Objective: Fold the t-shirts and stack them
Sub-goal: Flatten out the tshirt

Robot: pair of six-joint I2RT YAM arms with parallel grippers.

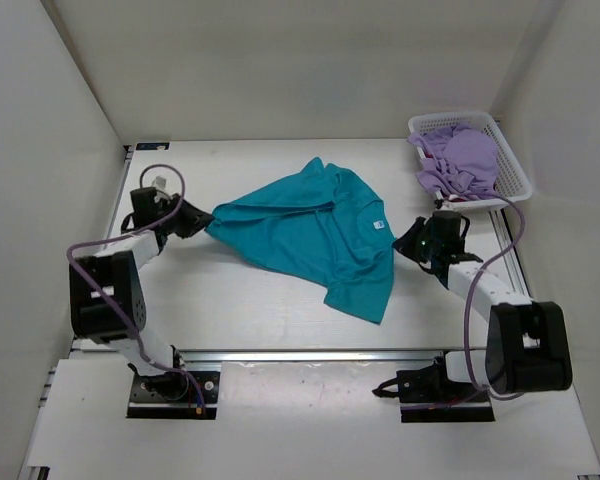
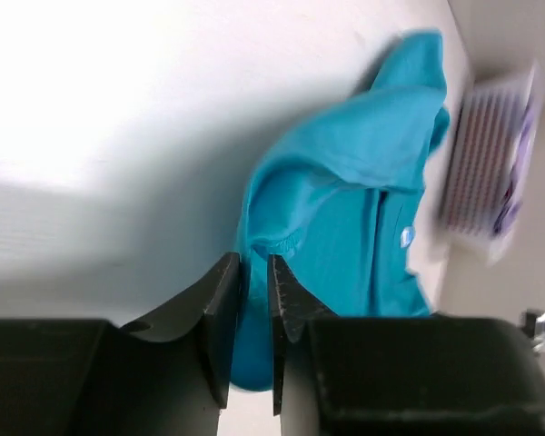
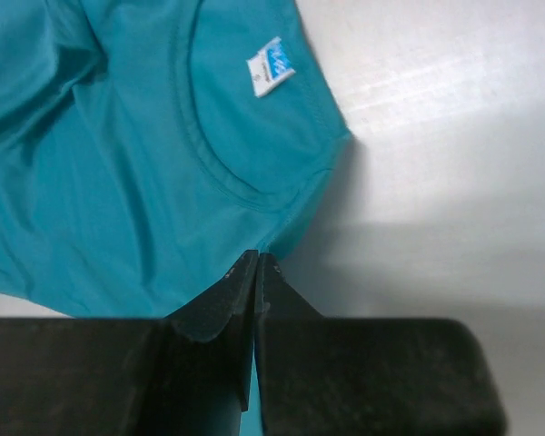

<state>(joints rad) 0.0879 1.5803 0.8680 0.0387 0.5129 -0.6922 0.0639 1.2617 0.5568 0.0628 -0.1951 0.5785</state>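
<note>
A teal t-shirt (image 1: 310,235) lies crumpled and partly spread on the white table (image 1: 250,300), collar and white label (image 1: 378,224) to the right. My left gripper (image 1: 202,220) is opening at the shirt's left corner; in the left wrist view teal cloth (image 2: 345,182) fills the narrow gap between the fingers (image 2: 254,268). My right gripper (image 1: 405,240) is shut on the shirt's right edge beside the collar; in the right wrist view the tips (image 3: 257,261) pinch the teal hem (image 3: 118,163). A lavender shirt (image 1: 465,155) lies bunched in the basket. The dark red shirt is out of view.
A white mesh basket (image 1: 513,160) stands at the back right corner, blurred in the left wrist view (image 2: 477,154). White walls enclose the table on the left, back and right. A metal rail (image 1: 310,355) runs along the near edge.
</note>
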